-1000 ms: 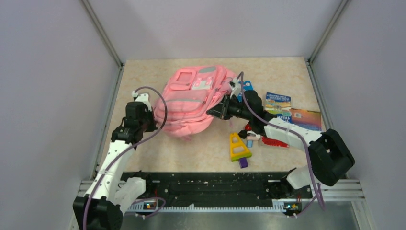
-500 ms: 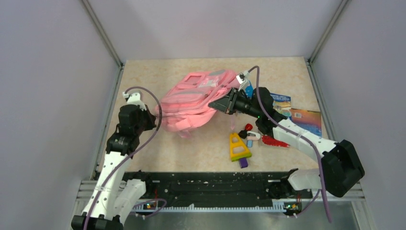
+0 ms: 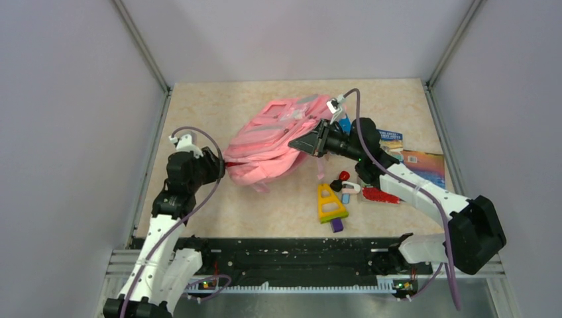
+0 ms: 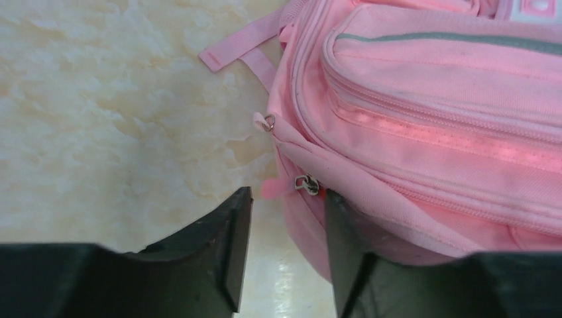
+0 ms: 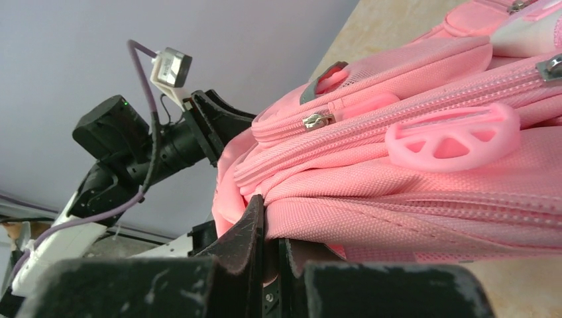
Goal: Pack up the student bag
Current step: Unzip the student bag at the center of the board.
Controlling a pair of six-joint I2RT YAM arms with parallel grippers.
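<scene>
The student bag (image 3: 268, 136), a big soft pink backpack with grey zipper lines, lies tilted in the middle of the table. My right gripper (image 3: 303, 143) holds its right side off the table, jaws shut on a fold of pink fabric (image 5: 344, 212). At the bag's lower left corner my left gripper (image 3: 222, 167) is open. In the left wrist view its two dark fingers (image 4: 232, 245) stand apart, with a metal zipper pull (image 4: 306, 184) and a pink tab just beyond the fingertips. Nothing lies between the left gripper's fingers (image 4: 285, 205).
Right of the bag lie a yellow triangular piece (image 3: 329, 202), a purple stick (image 3: 337, 225), a red brush-like item (image 3: 380, 195), a blue item (image 3: 343, 123) and two colourful booklets (image 3: 390, 142) (image 3: 425, 165). Grey walls close in the table on three sides.
My left gripper was shut at the bag's corner and has now opened, letting go. The right gripper rose and swung the bag's right side up; the bag turned and tilted.
</scene>
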